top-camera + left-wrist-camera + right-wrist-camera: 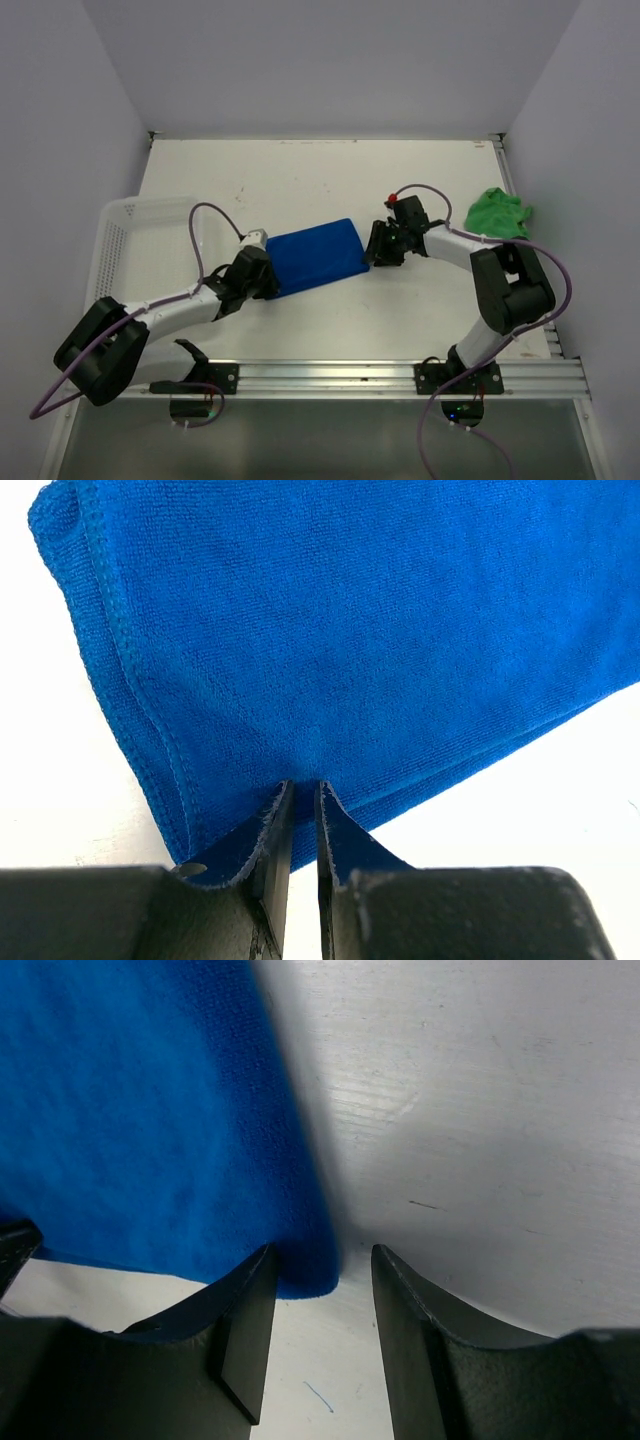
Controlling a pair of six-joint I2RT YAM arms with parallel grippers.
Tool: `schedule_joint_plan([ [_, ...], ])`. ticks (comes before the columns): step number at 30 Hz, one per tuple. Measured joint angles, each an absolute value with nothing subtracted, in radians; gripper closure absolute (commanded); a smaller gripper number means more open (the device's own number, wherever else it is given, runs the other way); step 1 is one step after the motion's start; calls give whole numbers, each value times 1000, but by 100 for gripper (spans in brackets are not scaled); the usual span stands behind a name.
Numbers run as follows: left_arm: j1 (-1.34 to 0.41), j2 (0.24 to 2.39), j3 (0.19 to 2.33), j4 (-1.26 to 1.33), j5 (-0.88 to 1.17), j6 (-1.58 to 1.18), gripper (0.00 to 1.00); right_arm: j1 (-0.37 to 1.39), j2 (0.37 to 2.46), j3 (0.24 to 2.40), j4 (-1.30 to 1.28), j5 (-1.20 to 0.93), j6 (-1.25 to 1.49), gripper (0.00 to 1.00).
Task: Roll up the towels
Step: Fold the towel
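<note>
The royal blue towel (pixel 318 255) lies folded flat in the middle of the table. My left gripper (pixel 268 280) is at its near-left edge. In the left wrist view this gripper (pixel 303 786) has its fingers nearly together, pinching the hem of the blue towel (pixel 350 630). My right gripper (pixel 376 245) is at the towel's right end. In the right wrist view it (pixel 322 1250) stands open, with a corner of the blue towel (pixel 130 1110) between the fingers, against the left one. The bright green towel (pixel 498 213) lies crumpled at the back right, apart from both grippers.
A white mesh basket (pixel 130 240) sits at the table's left edge, beside my left arm. White walls close in the table at the back and on both sides. A metal rail (pixel 330 375) runs along the near edge.
</note>
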State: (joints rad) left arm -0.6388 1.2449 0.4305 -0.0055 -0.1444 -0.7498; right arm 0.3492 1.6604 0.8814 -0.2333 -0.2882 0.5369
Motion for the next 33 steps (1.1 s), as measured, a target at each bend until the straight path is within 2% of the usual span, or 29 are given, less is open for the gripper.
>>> schedule_joint_plan([
  [3, -641, 1242, 429, -8, -147, -749, 82, 359, 1678, 885, -214, -294, 536, 53],
  [6, -642, 1240, 427, -8, -150, -749, 82, 361, 1691, 888, -192, -306, 534, 60],
  [8, -642, 1239, 427, -10, -150, -749, 82, 364, 1695, 887, -181, -309, 533, 71],
  [13, -642, 1229, 420, -13, -155, -749, 82, 366, 1689, 847, -136, -324, 534, 81],
  [19, -643, 1196, 396, -16, -160, -765, 83, 369, 1646, 791, -125, -335, 531, 100],
  [27, -643, 1185, 402, -44, -160, -768, 81, 384, 1546, 704, -152, -321, 553, 100],
  [28, -644, 1183, 411, -62, -160, -767, 74, 387, 1534, 695, -154, -315, 557, 100],
  [33, -644, 1179, 538, -170, -166, -754, 58, 390, 1493, 651, -144, -282, 578, 100],
])
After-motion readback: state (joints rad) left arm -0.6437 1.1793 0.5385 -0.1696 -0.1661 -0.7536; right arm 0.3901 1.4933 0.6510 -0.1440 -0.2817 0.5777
